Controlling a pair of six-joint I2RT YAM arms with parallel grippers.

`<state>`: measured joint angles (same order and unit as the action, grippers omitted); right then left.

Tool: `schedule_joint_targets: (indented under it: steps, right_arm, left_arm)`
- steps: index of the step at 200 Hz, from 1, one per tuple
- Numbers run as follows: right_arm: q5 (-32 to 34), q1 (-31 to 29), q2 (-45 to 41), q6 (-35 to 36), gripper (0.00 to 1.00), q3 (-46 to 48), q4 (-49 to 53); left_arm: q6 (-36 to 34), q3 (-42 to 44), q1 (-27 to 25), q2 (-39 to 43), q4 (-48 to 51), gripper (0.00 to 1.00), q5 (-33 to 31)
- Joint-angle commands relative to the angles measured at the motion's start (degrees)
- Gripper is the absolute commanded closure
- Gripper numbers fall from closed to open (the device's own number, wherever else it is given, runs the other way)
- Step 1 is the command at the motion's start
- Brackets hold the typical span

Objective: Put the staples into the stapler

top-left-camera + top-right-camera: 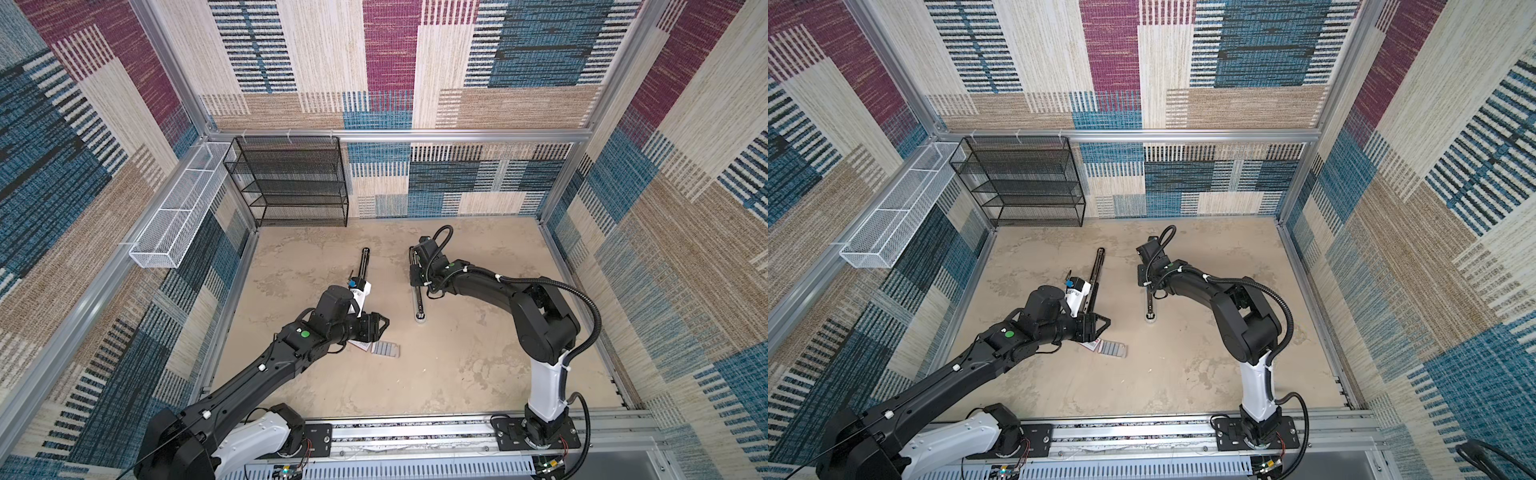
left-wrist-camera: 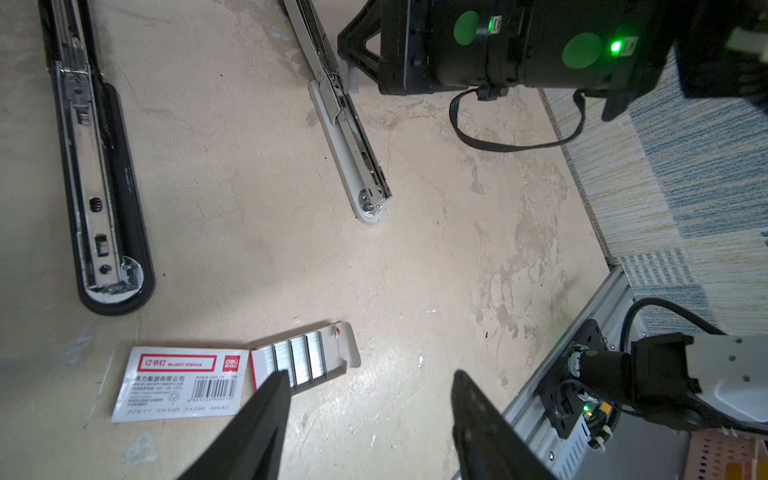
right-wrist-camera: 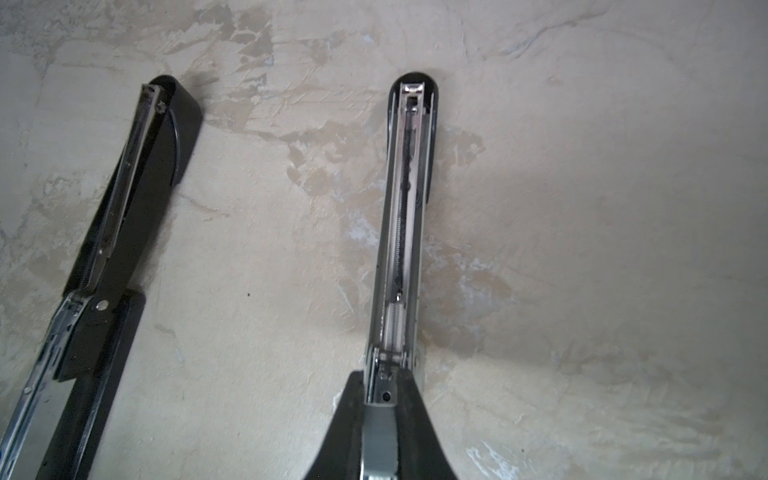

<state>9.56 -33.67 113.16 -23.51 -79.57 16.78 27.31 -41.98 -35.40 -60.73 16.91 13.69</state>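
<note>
Jaws apart, left gripper (image 2: 369, 376) hovers over grey metallic staples (image 2: 297, 359), near-left; right gripper (image 3: 382, 384) clamped on grey open metal stapler (image 3: 405, 216).

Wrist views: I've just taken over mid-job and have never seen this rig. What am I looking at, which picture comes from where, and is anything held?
A robot's left arm and right arm work over a table, each ending in a two-fingered pincer. The two wide pictures look down from one overhead camera pair; the close ones come from a camera on each wrist. On the table lie a black stapler and a grey-based stapler, both folded open, plus a white box with a red label, its tray slid out showing the staples. The left pincer is open, holding nothing, above that tray. The right pincer is shut on the grey-based stapler near its hinge.
</note>
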Motion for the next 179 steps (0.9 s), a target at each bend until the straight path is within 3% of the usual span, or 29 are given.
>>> schedule_joint_targets:
  steps: [1,179]
  right_arm:
    - [1.07,-0.08,0.80,0.39,0.88,-0.67,0.26]
    - [1.62,-0.91,0.57,-0.83,0.87,2.27,-0.34]
  left_arm:
    - [-0.34,0.23,-0.02,-0.17,-1.26,0.35,-0.11]
    - [0.19,1.11,0.01,0.70,-0.84,0.37,-0.40]
